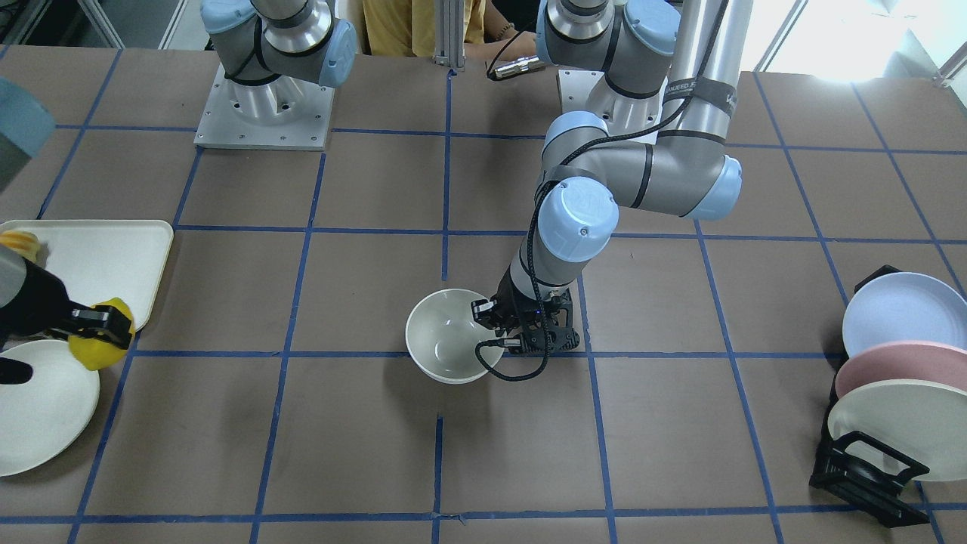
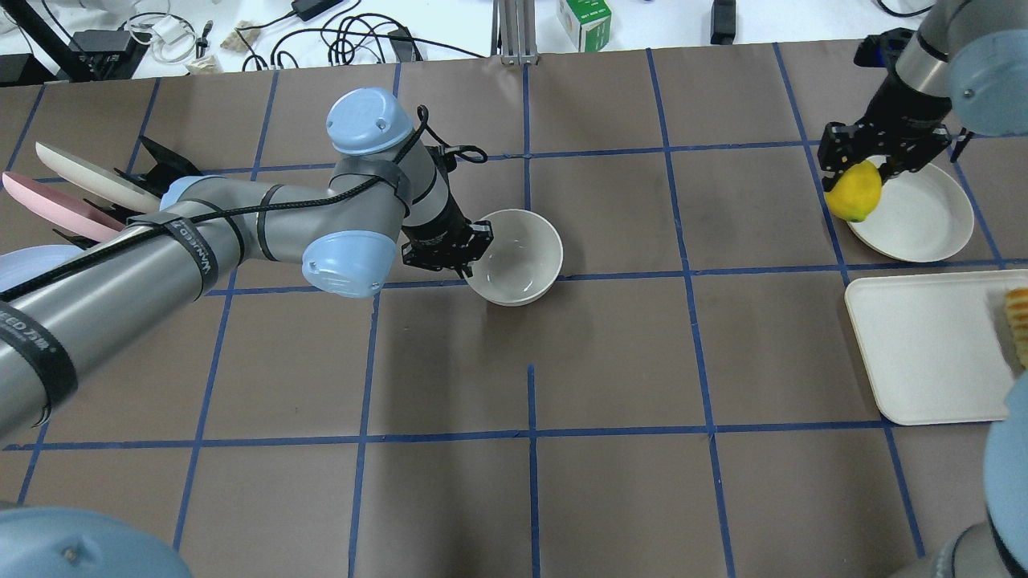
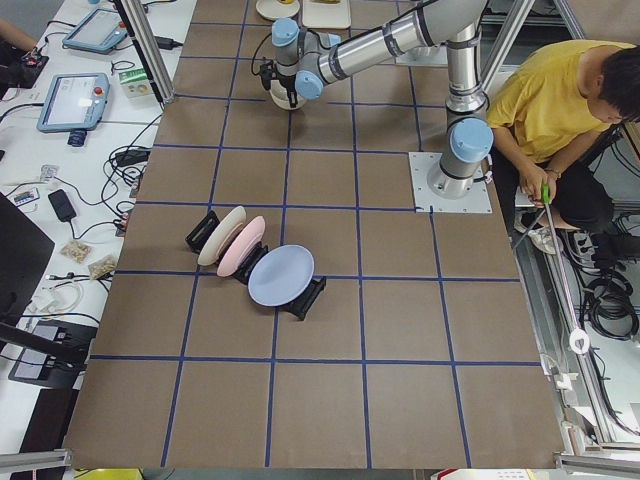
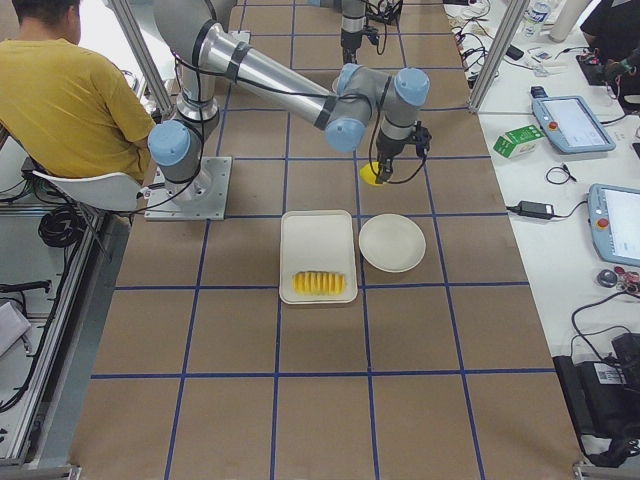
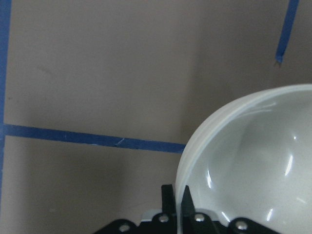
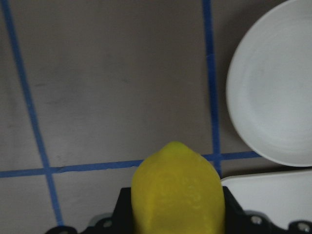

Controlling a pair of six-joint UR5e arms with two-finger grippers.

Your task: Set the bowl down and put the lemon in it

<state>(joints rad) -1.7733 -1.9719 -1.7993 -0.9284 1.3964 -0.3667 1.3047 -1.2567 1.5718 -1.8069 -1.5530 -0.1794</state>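
Note:
The off-white bowl [image 2: 518, 257] stands upright at the table's middle; it also shows in the front view [image 1: 446, 340]. My left gripper [image 2: 472, 242] is shut on its rim, one finger inside the wall and one outside, as the left wrist view [image 5: 178, 202] shows next to the bowl [image 5: 253, 165]. My right gripper [image 2: 866, 170] is shut on the yellow lemon [image 2: 853, 194] and holds it above the table beside the flat plate's edge. The lemon also shows in the front view [image 1: 92, 353] and fills the bottom of the right wrist view [image 6: 178, 190].
A flat cream plate [image 2: 915, 217] lies right of the lemon. A cream tray [image 2: 923, 345] with a ridged bread roll lies nearer the robot. A black rack [image 1: 869, 476] with blue, pink and cream plates stands at the robot's left. A person sits behind the bases.

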